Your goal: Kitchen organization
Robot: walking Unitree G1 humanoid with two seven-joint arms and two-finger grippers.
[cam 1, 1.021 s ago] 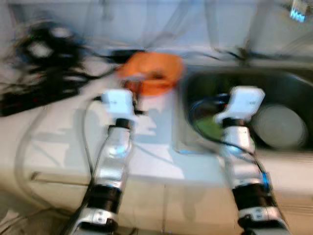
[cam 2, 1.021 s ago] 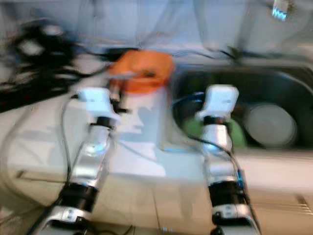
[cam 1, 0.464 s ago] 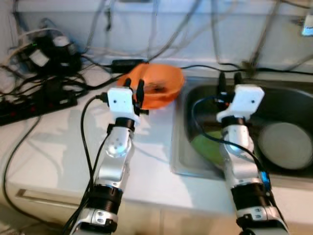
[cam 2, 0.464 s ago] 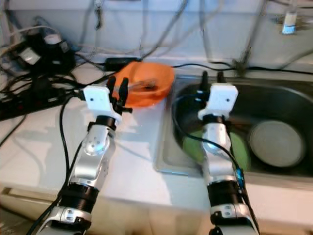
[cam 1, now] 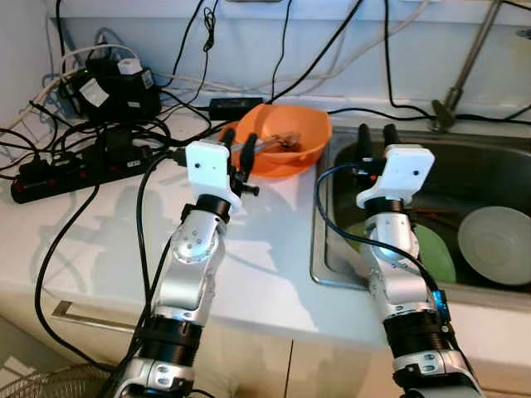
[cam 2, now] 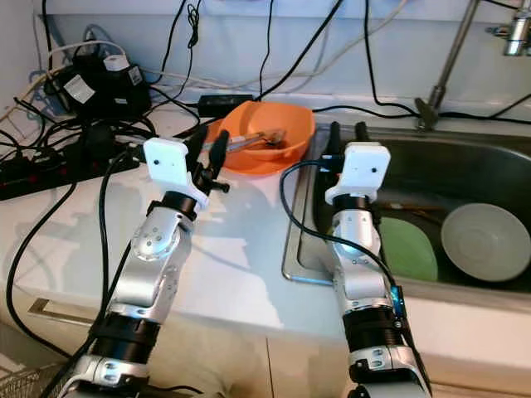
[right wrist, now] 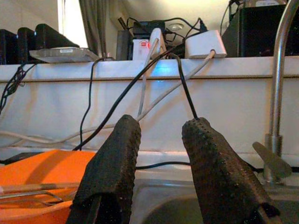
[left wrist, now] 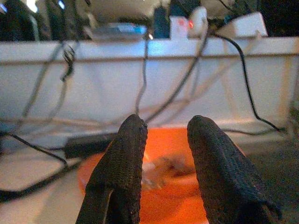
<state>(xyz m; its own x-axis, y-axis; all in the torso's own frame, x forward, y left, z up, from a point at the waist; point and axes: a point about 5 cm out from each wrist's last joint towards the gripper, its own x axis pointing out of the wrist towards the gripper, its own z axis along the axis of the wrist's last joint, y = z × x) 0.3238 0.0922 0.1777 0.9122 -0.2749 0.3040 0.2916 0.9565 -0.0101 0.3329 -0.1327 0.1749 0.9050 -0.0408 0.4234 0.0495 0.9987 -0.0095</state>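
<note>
An orange bowl (cam 1: 286, 149) with metal utensils (cam 2: 257, 139) in it sits on the white counter (cam 1: 108, 232) beside the sink (cam 2: 465, 166). In the sink lie a green plate (cam 2: 406, 247) and a pale round plate (cam 2: 485, 242). My left gripper (cam 1: 236, 149) is raised just short of the bowl's near rim, open and empty; in the left wrist view its fingers (left wrist: 122, 168) frame the bowl (left wrist: 163, 186). Open and empty too, my right gripper (cam 1: 373, 139) is held above the sink's left side, pointing at the back wall.
Black power strips, adapters and tangled cables (cam 1: 91, 116) crowd the counter's left rear. More cables hang down the wall (cam 2: 274, 41). The faucet (cam 2: 452, 58) rises behind the sink. Bare counter lies in front of the bowl.
The camera has settled and sharpened after a blurred move. Both arms stay raised with fingers apart, and the bowl and plates have not moved.
</note>
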